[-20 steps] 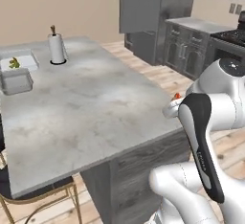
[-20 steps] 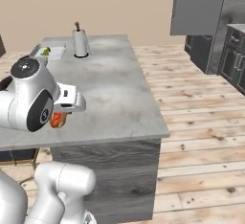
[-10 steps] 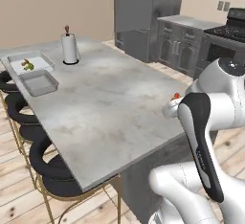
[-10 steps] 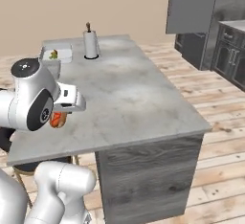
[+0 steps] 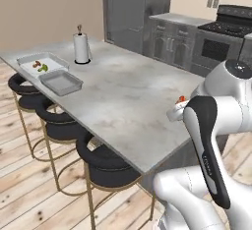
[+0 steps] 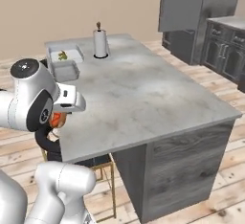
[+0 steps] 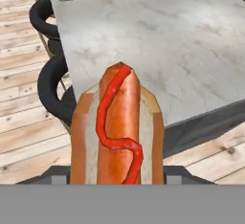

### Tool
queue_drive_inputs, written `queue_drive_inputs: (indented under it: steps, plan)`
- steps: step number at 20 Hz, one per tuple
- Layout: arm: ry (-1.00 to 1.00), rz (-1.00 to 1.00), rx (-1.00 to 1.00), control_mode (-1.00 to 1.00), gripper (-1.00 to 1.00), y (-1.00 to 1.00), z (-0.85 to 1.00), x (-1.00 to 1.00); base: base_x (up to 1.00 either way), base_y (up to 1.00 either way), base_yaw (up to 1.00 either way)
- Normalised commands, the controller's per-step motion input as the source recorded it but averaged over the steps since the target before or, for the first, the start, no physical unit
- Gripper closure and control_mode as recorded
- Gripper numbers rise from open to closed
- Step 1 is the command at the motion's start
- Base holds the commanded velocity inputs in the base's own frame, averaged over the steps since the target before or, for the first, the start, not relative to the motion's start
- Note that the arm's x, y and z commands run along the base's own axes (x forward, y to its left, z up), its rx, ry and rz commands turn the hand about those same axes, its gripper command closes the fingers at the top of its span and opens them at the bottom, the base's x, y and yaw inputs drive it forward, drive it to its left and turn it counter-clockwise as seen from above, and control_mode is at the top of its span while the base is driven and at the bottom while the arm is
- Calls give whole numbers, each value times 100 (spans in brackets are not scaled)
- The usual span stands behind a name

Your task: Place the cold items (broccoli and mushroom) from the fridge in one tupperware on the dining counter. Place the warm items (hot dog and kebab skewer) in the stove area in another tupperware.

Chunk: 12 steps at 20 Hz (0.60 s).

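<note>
Tool (image 7: 117,177) closed on the hot dog (image 7: 117,132) — held above the desk (image 5: 123,96) near edge. Two tupperware trays (image 5: 60,81) sit at the far-left corner.

A home kitchen: a grey marble worktop (image 5: 123,91) with black bar stools (image 5: 106,165) along its lower left edge, a steel fridge (image 5: 129,8) and black stove (image 5: 224,27) at upper right, grey cabinets (image 5: 170,42) between them, wood plank floor (image 5: 34,194) below.

Hot dog (image 7: 117,132) – bun, red sauce squiggle – held lengthwise off the surface edge; two tupperwares (image 5: 60,82) (image 5: 42,63) at far end, one holding broccoli.
</note>
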Motion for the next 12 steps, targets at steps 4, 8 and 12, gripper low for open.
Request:
queue_drive_inputs:
  steps: [4, 8, 12]
  plan:
    - [0, 0, 0, 100, 100, 0, 0, 0, 6, 100, -44]
    - [0, 0, 0, 100, 100, 0, 0, 0, 16, 100, -47]
    - [0, 0, 0, 100, 100, 0, 0, 0, 15, 100, -46]
